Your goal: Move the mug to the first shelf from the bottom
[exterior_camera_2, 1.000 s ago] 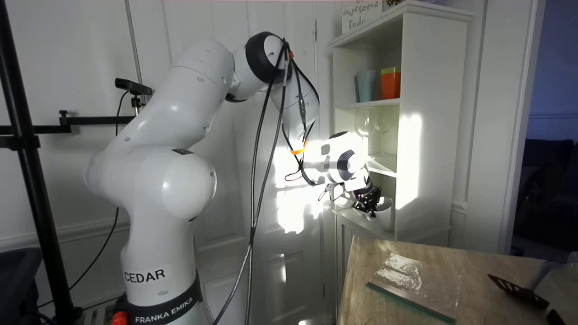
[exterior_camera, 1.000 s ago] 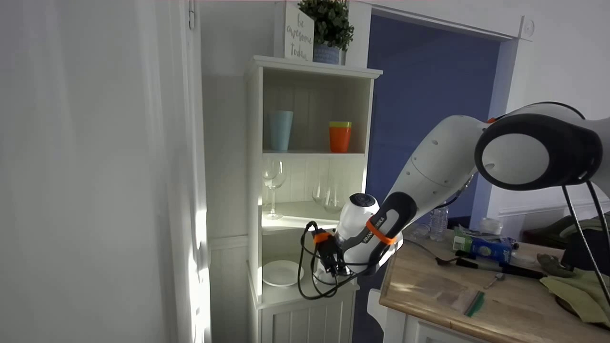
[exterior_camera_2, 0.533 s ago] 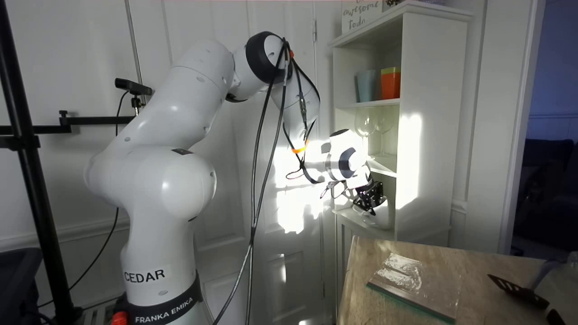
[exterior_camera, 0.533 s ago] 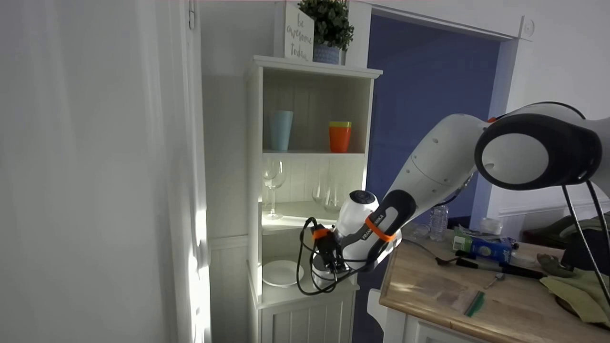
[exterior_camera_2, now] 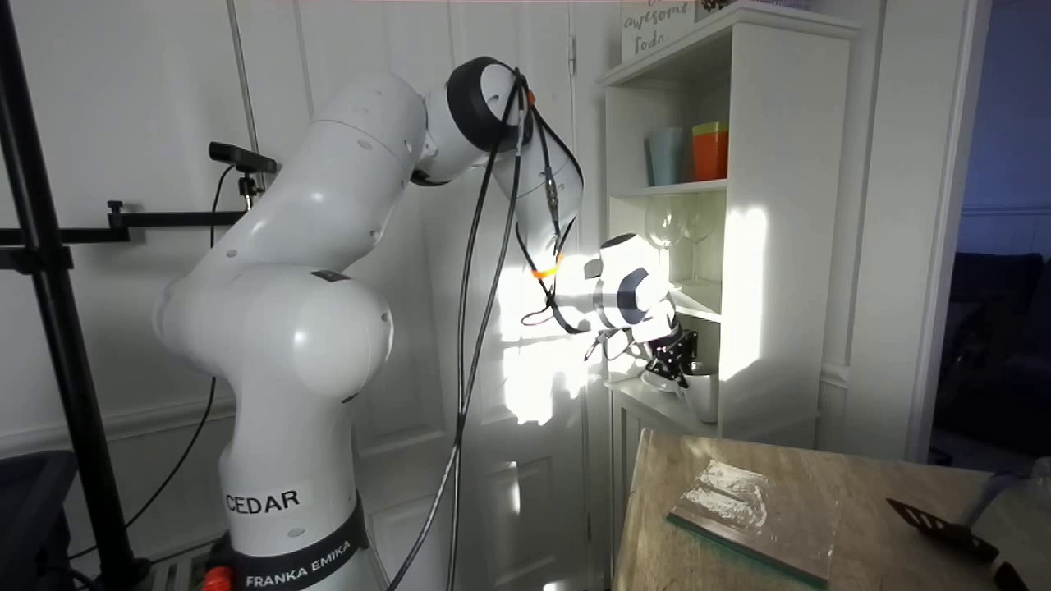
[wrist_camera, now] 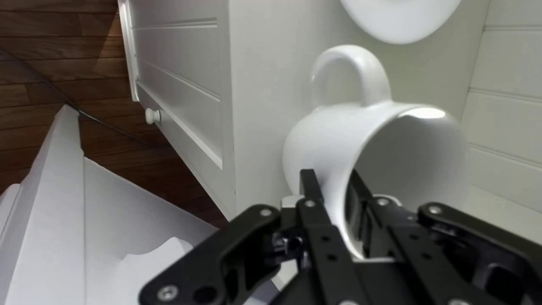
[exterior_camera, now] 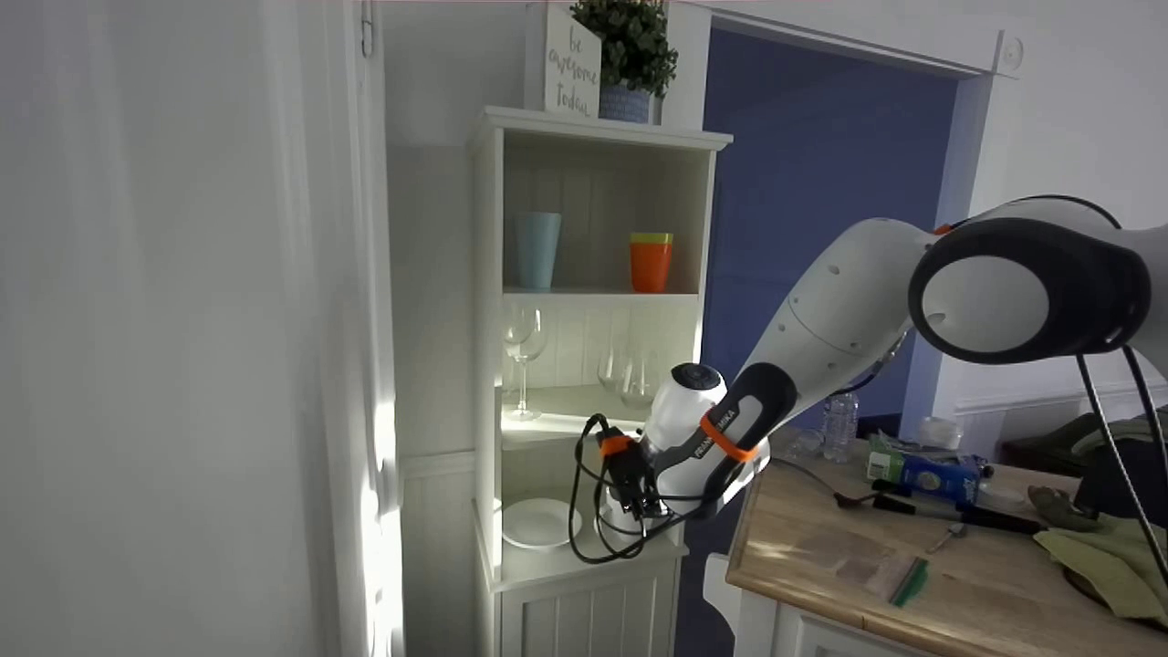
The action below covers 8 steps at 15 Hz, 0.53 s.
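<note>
White mug [wrist_camera: 345, 137] first: its wall stands between the fingers of your claw [wrist_camera: 334, 173], which looks slightly parted rather than pinching, with a slim gap on the outer side. Draw back before that inner finger clears the rim and it may hook, dragging or tipping the mug. It sits near the front edge of the bottom shelf [wrist_camera: 264, 106], so an outward drag could send it over. Nudge it sideways and the handle could knock the plate [wrist_camera: 400, 19], while the cabinet side [exterior_camera_2: 788, 123] leaves little room the opposite way. Rise too steeply and your wrist [exterior_camera: 675, 420] could bump the upper shelf [exterior_camera: 557, 431] and upset the wine glass [exterior_camera: 525, 347].

Your mug looks plain and glossy, with a bright glint on the rim and a shaded inside whose bottom doesn't show. Its rounded handle points toward the plate. It stands upright, as far as you can tell; the wrist view hides how the base meets the shelf.
</note>
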{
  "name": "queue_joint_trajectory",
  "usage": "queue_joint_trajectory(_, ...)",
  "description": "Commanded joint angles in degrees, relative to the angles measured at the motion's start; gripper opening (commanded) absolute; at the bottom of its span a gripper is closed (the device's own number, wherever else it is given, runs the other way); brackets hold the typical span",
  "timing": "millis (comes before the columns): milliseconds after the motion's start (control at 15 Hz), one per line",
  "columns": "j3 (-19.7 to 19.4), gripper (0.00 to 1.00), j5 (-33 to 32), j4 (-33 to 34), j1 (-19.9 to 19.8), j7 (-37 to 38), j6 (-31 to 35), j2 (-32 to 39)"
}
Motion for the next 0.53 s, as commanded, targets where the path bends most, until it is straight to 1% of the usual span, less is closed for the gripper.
queue_joint_trajectory(0, 0.56, 0.16, 1.73, 0.67, -0.86, -1.31, 1.21, 0.65)
queue_joint_trajectory(200, 0.44, 0.21, 1.78, 0.61, -0.96, -1.32, 1.58, 0.61)
queue_joint_trajectory(267, 0.32, 0.25, 1.82, 0.57, -0.91, -1.31, 1.86, 0.64)
queue_joint_trajectory(400, 0.20, 0.25, 1.91, 0.53, -0.87, -1.38, 2.30, 0.62)
queue_joint_trajectory(467, 0.18, 0.28, 1.98, 0.52, -0.88, -1.46, 2.47, 0.61)
